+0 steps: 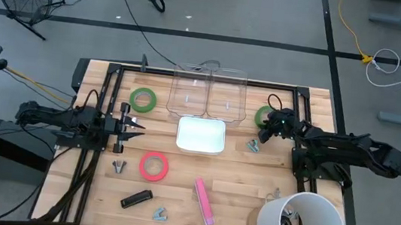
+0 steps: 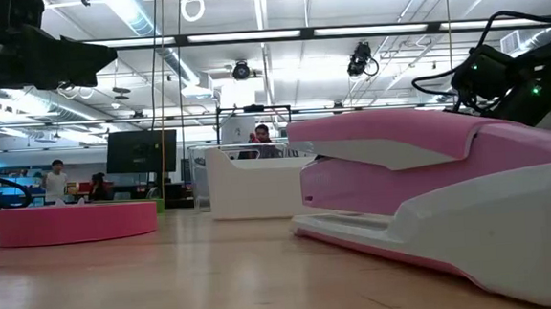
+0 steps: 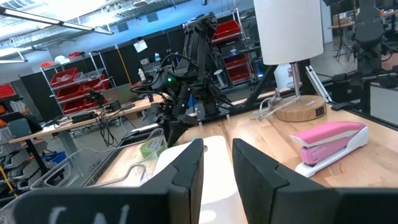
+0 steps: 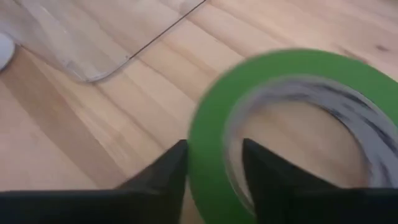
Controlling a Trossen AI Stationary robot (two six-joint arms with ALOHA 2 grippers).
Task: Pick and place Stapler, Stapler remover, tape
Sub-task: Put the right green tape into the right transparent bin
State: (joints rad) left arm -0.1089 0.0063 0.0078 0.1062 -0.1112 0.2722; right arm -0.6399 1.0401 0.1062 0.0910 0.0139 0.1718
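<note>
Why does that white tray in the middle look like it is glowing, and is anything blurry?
High view: the white tray catches overhead light and washes out to a bright patch. Right wrist view: the green tape sits so close to the right gripper that it blurs. Low view: the pink stapler looms large.

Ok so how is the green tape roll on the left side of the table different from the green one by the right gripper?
The left green tape roll lies flat on the table, untouched, with the left gripper open and apart from it. The right green tape roll has the right gripper at it, one finger outside its rim and one inside the ring. In the high view it is partly hidden under that gripper, while the left roll shows whole. Both are green rings with open centres.
</note>
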